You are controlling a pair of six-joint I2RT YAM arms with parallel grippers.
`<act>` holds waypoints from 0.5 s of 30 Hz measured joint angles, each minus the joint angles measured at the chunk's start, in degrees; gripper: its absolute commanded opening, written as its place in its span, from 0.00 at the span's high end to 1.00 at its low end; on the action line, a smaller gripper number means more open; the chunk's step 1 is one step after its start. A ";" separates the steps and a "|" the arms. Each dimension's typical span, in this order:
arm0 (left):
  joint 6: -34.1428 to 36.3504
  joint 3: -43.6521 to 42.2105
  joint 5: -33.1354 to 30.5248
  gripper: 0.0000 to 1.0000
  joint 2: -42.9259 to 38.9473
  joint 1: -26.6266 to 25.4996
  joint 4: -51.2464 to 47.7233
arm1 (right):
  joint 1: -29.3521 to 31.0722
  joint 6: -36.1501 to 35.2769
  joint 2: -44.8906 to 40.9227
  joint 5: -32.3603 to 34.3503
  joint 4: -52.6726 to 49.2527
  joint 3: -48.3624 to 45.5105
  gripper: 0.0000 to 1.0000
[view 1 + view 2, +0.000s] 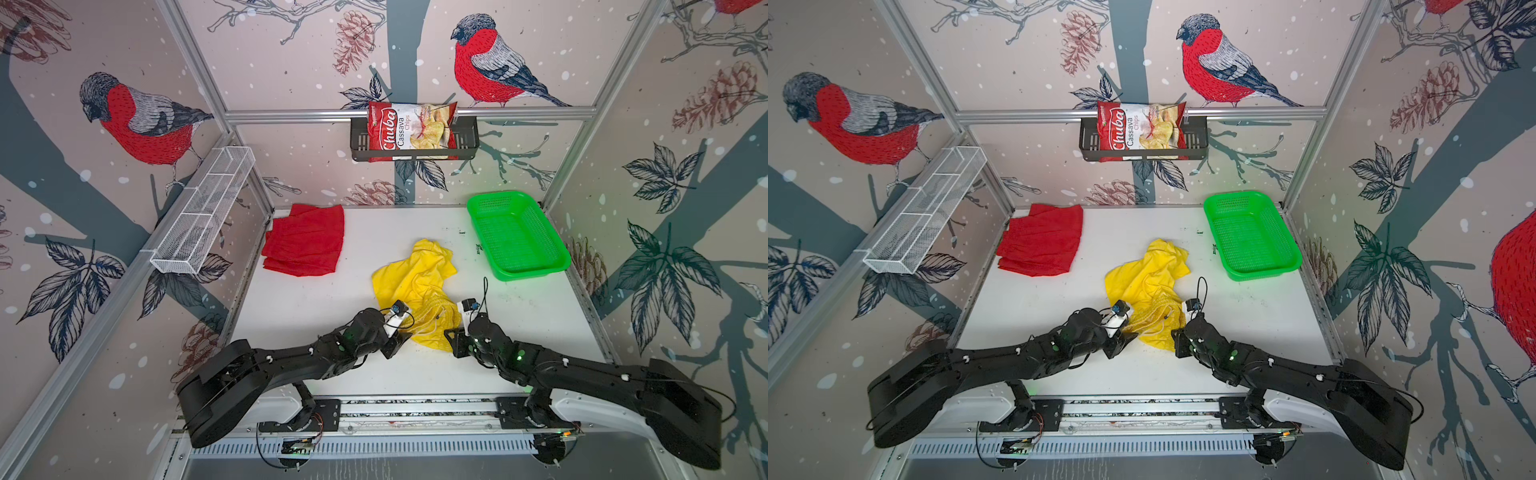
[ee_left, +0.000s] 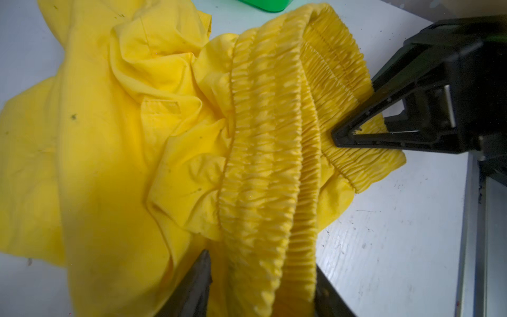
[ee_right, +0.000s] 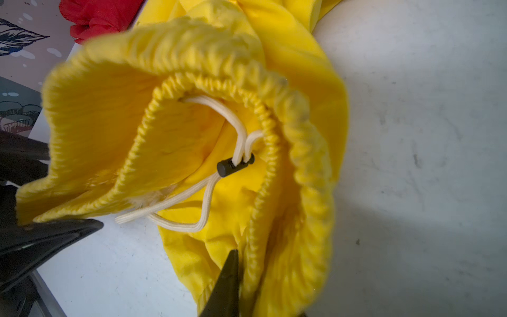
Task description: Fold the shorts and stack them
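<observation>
The red shorts (image 1: 305, 241) lie folded flat at the back left of the table. The yellow shorts (image 1: 411, 270) sit crumpled in the middle, their elastic waistband (image 2: 263, 164) bunched toward the front. My left gripper (image 2: 262, 285) is open, with a finger on each side of the waistband folds. My right gripper (image 3: 263, 296) is shut on the waistband's other end; only one of its fingers (image 3: 225, 280) shows. A cream drawstring (image 3: 192, 222) with a black toggle (image 3: 233, 166) hangs inside the waist opening. In both top views the two grippers (image 1: 399, 345) (image 1: 455, 340) flank the near edge of the yellow cloth.
A green mesh basket (image 1: 517, 235) stands at the back right of the table. A white wire shelf (image 1: 203, 212) hangs on the left wall. A chips bag (image 1: 409, 131) sits in a black rack on the back wall. Aluminium rails edge the table.
</observation>
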 measured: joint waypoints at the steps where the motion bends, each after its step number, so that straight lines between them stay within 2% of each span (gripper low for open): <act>1: 0.04 -0.44 -0.44 0.81 -0.50 0.07 0.35 | -0.11 -0.09 0.00 -0.39 0.02 0.00 0.83; 4: 0.26 -0.79 -1.51 0.94 -0.85 0.20 0.76 | -0.15 -0.37 -0.13 -0.50 0.02 0.02 0.86; 7: 0.70 0.66 -2.38 1.00 -1.16 0.24 -0.46 | -0.22 -1.31 -0.96 -0.72 -0.50 0.55 0.91; 12: 2.27 7.89 -6.10 1.00 -5.99 0.26 -7.82 | -0.39 -5.01 -5.49 -0.15 -6.05 5.53 0.97; 15: 4.96 13.88 -11.15 1.00 -10.34 0.48 -14.29 | -1.05 -11.10 -10.05 1.79 -12.31 11.61 1.00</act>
